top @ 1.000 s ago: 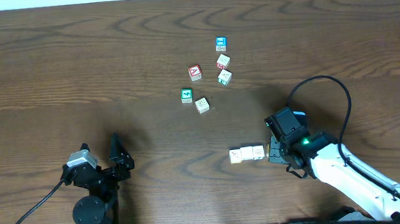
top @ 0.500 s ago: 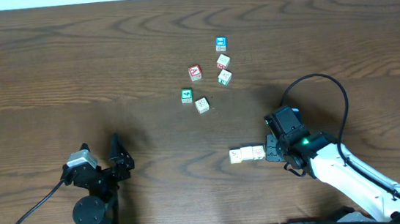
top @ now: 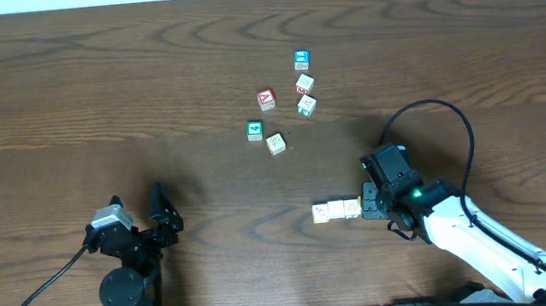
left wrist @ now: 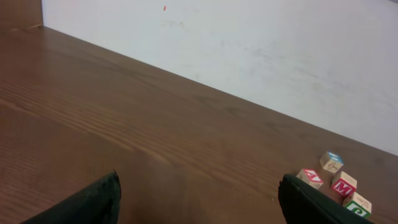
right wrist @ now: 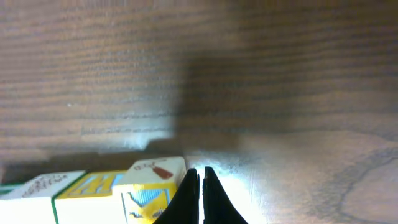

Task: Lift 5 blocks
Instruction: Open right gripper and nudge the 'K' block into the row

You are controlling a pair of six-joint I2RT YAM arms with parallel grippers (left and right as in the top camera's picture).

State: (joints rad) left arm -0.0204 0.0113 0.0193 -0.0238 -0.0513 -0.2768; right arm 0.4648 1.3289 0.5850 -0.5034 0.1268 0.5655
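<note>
Nudged left: right gripper (top: 365,207), clenched empty, tips at the right end of our block row (top: 336,209), lower centre. It runs left-right, leftward of the tips. We see left gripper (left wrist: 199,202) spread wide, well apart.

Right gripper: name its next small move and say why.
Probably a short push leftward on the row of blocks. The right gripper is shut, so it can only nudge, and its tips sit at the row's right end. A cream block farther out lies loose, not yet joined to the row.
</note>
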